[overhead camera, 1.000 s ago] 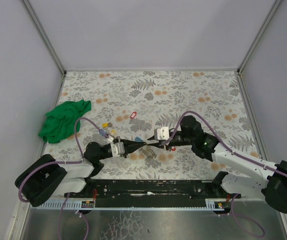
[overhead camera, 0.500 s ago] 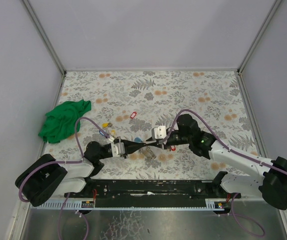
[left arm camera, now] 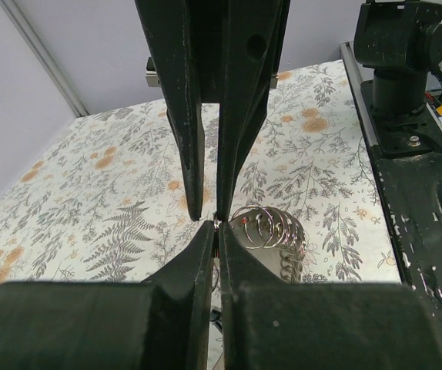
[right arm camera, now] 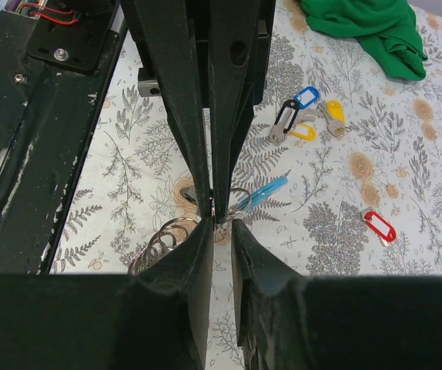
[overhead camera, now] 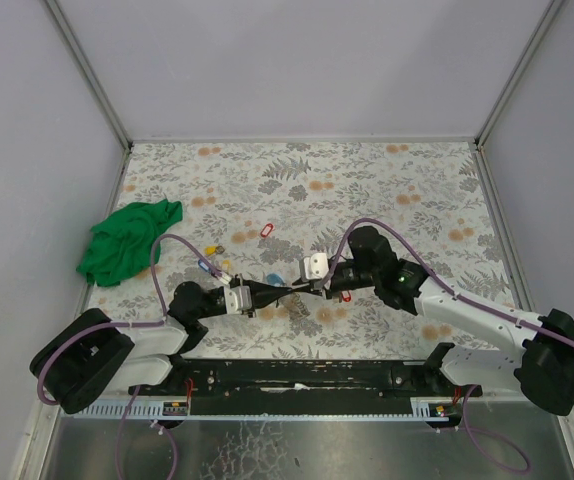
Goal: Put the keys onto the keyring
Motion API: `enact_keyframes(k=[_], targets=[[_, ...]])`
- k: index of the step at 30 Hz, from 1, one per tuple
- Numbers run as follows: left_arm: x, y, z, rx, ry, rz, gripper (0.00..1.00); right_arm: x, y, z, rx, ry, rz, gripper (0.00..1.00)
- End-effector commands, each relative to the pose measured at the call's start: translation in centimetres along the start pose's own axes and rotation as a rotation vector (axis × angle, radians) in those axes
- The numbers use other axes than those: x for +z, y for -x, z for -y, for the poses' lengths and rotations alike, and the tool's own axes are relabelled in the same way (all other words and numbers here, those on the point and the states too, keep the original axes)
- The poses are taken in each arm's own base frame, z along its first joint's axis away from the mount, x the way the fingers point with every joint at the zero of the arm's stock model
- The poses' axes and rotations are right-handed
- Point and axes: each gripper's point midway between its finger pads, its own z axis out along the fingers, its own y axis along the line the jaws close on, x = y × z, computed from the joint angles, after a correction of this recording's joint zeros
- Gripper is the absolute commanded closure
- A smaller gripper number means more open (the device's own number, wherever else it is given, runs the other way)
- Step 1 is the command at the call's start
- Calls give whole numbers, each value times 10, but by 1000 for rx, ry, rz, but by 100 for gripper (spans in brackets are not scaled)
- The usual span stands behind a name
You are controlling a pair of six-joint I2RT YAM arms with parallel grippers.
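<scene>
Keys [right arm camera: 304, 132]: two red-tagged, others clustered; one keyring [right arm camera: 261, 193].

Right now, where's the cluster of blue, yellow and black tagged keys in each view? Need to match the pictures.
Top external: the tagged keys lie left of centre, between the green cloth and the left gripper.
Left wrist: not in view.
Right wrist: the tagged keys sit upper right, below the green cloth.
Shared landmark: the left gripper's tip, visible in all three views.
</scene>
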Motion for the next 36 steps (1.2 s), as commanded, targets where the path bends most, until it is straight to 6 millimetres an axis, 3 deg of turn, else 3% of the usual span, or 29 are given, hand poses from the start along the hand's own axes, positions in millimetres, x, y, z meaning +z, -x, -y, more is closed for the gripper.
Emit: enact_keyframes(k=[1,15,36], targets=[[5,23,-5,89,-13,69,100,-3,0,9,-31,-17,-34,79],[6,19,-5,87,-24,55,100,-5,15,6,-76,35,12,75],[9,21,-6,57,-23,71,100,2,20,1,-69,89,51,75]])
